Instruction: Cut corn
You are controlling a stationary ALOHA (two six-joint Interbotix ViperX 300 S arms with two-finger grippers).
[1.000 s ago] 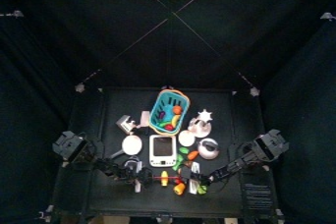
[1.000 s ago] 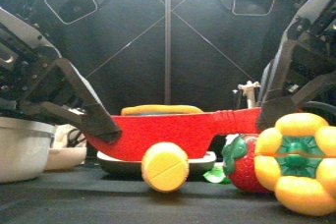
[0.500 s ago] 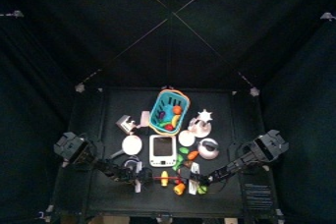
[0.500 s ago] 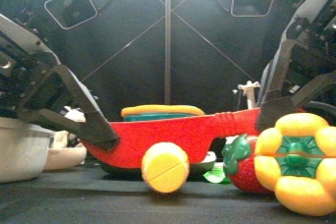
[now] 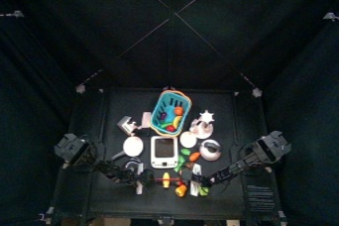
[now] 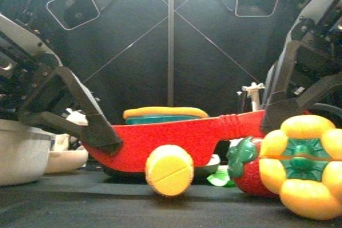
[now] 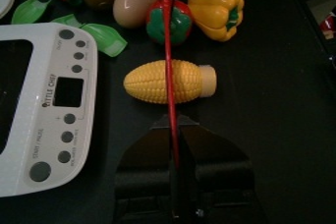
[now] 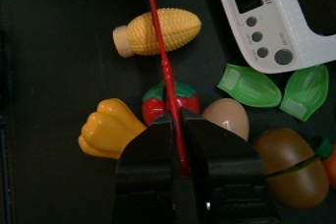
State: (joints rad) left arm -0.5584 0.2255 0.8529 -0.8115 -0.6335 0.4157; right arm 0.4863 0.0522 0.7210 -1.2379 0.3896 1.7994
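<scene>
Closest to the front edge we see a big yellow toy pepper [image 6: 305, 167] on the right. Just beside it sits a red-and-green toy piece [image 6: 245, 167]. A little to the left lies the corn [image 6: 168, 169], with its round end turned to us. It rests on the black table [image 5: 106, 121], near the front and about in the middle, between the two arms.

Right above and behind the corn we see a long red toy knife [image 6: 174, 132]. It runs from one arm to the other. The left gripper [image 6: 87, 142] holds one end and the right gripper [image 6: 274, 112] holds the other end.

From the left wrist, the left gripper's [image 7: 178, 154] jaws stand narrow and pinch the knife [image 7: 172, 130] (it looks like a thin red line from here). The line runs across the middle of the corn [image 7: 168, 81]. We cannot tell if the blade is touching it. From the right wrist, the right gripper's [image 8: 182, 135] jaws are also pressed close on the knife [image 8: 160, 51], and the red line crosses the corn [image 8: 157, 31] there too.

A silver bowl [image 6: 20, 152] sits at the left. Past the corn lies a white toy cooktop with small buttons, and a brown egg [image 7: 134, 2] is near it. Farthest back, seen from above, a teal basket [image 5: 159, 106] stands behind the cooktop [image 5: 162, 149].
</scene>
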